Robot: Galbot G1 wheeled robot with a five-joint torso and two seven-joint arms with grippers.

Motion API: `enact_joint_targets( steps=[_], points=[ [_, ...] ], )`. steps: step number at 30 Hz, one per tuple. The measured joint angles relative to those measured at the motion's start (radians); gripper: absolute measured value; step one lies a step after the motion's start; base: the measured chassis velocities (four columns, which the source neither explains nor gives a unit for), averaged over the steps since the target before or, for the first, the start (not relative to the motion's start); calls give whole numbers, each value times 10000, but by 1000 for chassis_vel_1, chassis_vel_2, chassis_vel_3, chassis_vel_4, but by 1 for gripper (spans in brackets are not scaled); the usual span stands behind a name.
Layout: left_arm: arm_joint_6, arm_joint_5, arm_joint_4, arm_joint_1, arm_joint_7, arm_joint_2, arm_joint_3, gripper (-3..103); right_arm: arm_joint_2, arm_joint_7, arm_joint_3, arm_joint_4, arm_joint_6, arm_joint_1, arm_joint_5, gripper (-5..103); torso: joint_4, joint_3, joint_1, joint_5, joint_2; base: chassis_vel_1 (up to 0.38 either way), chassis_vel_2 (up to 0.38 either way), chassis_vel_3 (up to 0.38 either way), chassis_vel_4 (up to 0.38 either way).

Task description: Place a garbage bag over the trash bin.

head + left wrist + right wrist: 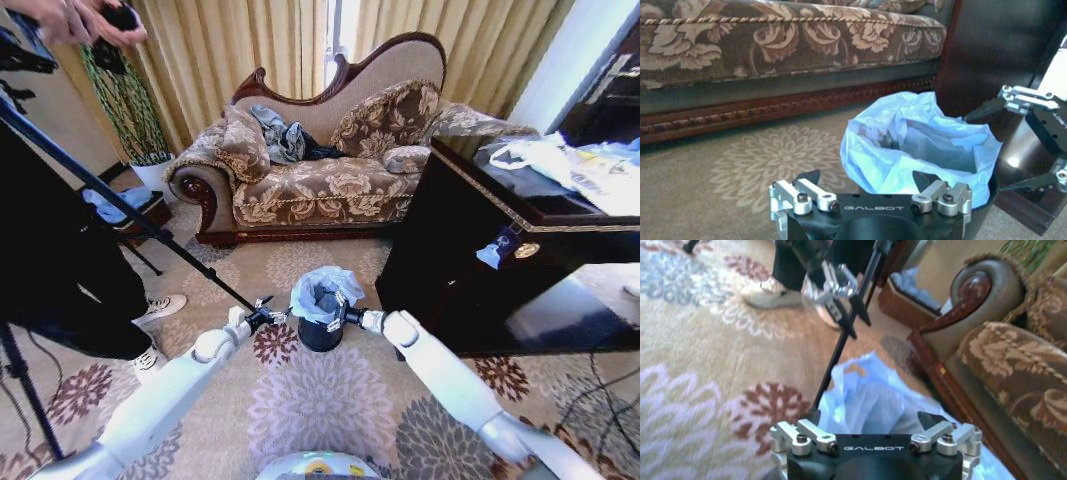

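Blue garbage bag (322, 290) lining trash bin (320, 335) between two wide-spread end effectors.

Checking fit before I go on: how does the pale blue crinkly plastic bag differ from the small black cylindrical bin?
The pale blue crinkly plastic bag is thin, translucent and rumpled; the small black cylindrical bin is dark, opaque and smooth-sided. The bag puffs up above the bin's rim, hiding it; the bin shows below. Both stand together on the carpet, between the open left gripper and right gripper.
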Motion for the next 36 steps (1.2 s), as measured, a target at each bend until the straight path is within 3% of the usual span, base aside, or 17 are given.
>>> enact_joint_targets(
  steps=[3, 6, 8, 9, 12, 19, 21, 25, 36],
  points=[
    [-27, -34, 40, -15, -14, -54, 0, 96, -25, -97, 20, -232, 66, 119, -234, 90, 1, 0, -1, -1, 0, 0, 0, 0, 0],
    [-35, -124, 69, -58, -30, -96, 16, 94, 4, -120, 54, -515, 278, 243, -549, 75, 2, 0, -1, -1, 0, 0, 0, 0, 0],
    [-39, -136, 86, -71, -32, -99, 20, 94, 1, -120, 54, -525, 288, 247, -567, 75, 1, 0, -1, 1, 0, 0, 0, 0, 0],
    [-67, -154, 131, -99, -33, -105, 31, 94, -8, -114, 58, -526, 303, 249, -613, 64, 2, 0, -1, 0, 0, 0, 0, 0, 0],
    [-85, -211, 150, -127, -34, -110, 36, 94, -11, -114, 76, -541, 337, 250, -700, 58, 2, 0, -1, -2, 0, 0, 0, 0, 0],
    [-116, -405, 171, -169, -42, -112, 28, 93, 109, -5, 147, -692, 538, 227, -1137, 26, 3, -1, -1, -1, 0, 0, 0, 0, 0],
    [-132, -414, 172, -165, -46, -112, 23, 93, 108, 29, 149, -694, 556, 218, -1178, 26, 2, -1, -1, -1, 0, 0, 0, 0, 0],
    [-204, -460, 180, -123, -70, -112, 19, 93, 85, 79, 256, -685, 594, 150, -1655, 4, 3, -1, -1, -1, 0, 0, 0, 0, 0],
    [-214, -550, 212, -173, -113, -135, 31, 93, -243, 20, 412, -188, 489, -144, -1781, 0, 3, -1, -1, -1, 0, 0, 0, 0, 0]
  ],
)
